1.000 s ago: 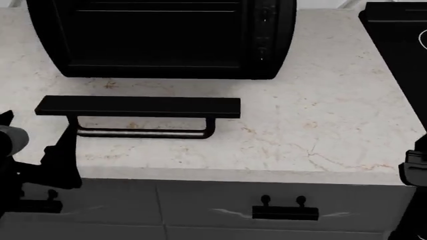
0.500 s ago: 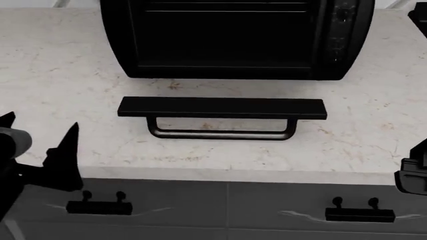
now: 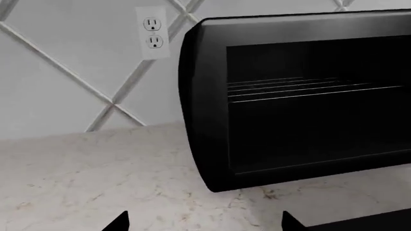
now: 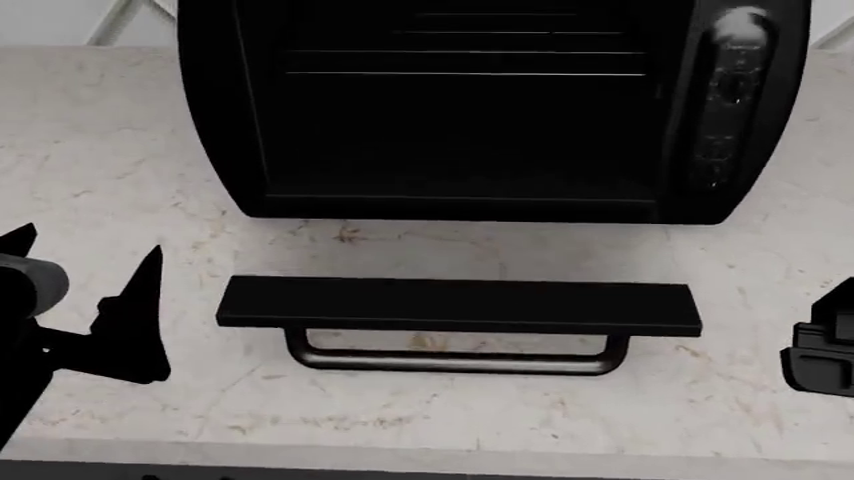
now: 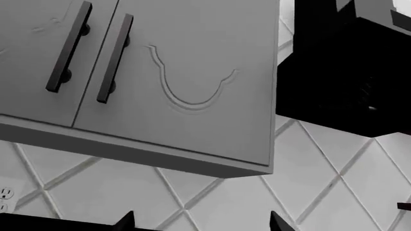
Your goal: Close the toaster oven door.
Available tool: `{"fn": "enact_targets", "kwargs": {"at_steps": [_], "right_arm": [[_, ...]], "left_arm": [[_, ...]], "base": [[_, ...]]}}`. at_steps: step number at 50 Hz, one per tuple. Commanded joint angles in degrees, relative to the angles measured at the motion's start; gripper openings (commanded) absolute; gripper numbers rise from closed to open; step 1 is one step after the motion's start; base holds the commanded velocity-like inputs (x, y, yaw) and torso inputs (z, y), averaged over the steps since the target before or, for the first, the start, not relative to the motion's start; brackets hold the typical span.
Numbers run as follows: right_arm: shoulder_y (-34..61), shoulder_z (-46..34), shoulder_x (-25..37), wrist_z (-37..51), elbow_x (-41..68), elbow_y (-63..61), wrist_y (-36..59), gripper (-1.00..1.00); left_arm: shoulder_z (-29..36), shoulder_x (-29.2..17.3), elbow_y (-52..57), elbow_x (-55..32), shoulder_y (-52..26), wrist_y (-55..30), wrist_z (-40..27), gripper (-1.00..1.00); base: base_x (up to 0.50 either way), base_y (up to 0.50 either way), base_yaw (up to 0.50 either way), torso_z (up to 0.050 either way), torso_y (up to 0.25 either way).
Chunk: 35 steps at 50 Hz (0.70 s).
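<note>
On the pale marbled countertop (image 4: pixel 107 160) in front of you stands the glossy black rounded toaster oven (image 4: pixel 487 105), its cavity open so that the thin wire racks (image 3: pixel 301 89) show inside and the column of knobs (image 4: pixel 731 95) runs down its right side. Its wide flat black door panel (image 4: pixel 458 304) lies folded down toward you, level above the counter, with the long black tubular bar handle (image 4: pixel 454 358) hanging beneath its near edge. Your left gripper (image 4: pixel 80 285) hovers low at the left of the head view, just beside the door's left end and apart from it; its two dark pointed fingertips (image 4: pixel 134 300) stand spread wide with nothing between them. Your right gripper (image 4: pixel 821 350) shows only as a dark block at the right edge, near the door's right end, and you cannot tell how far it is spread. Its wrist camera looks up at grey wall cabinets (image 5: pixel 160 77) with black bar handles (image 5: pixel 112 60) above diamond-patterned white tile (image 5: pixel 212 199). A white wall outlet (image 3: pixel 153 32) sits left of the oven.
</note>
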Motion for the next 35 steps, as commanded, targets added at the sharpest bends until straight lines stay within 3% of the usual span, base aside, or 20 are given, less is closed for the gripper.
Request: {"fn": "enact_targets", "kwargs": {"at_steps": [1,16,24,35], "right_arm": [[-1.31,1.04,0.46,-0.04,0.16,-0.15,-0.47,1.00],[-3.78,3.50,-1.06,-0.77,-0.07,0.04,-1.50,1.00],[-4.56,4.32,-1.42,-0.68,0.03,0.02,-2.23,1.00],[-5.12,5.02,-0.14,-0.27,1.28,-0.30,-2.82,1.00]], "left_arm": [[0.17,-0.07,0.00,-0.17,-0.03,0.17,-0.10,1.00],[1.02,-0.10,0.07,-0.21,-0.23,0.06,-0.30,1.00],[1.31,-1.13,0.58,0.04,0.59,1.19,0.47,1.00],[5.95,-16.49,3.94,7.83,0.51,11.87,12.19,1.00]], "base": [[0.41,0.11,0.00,0.000,0.000],[0.41,0.08,0.00,0.000,0.001],[0.00,0.00,0.00,0.000,0.000],[0.00,0.00,0.00,0.000,0.000]]}}
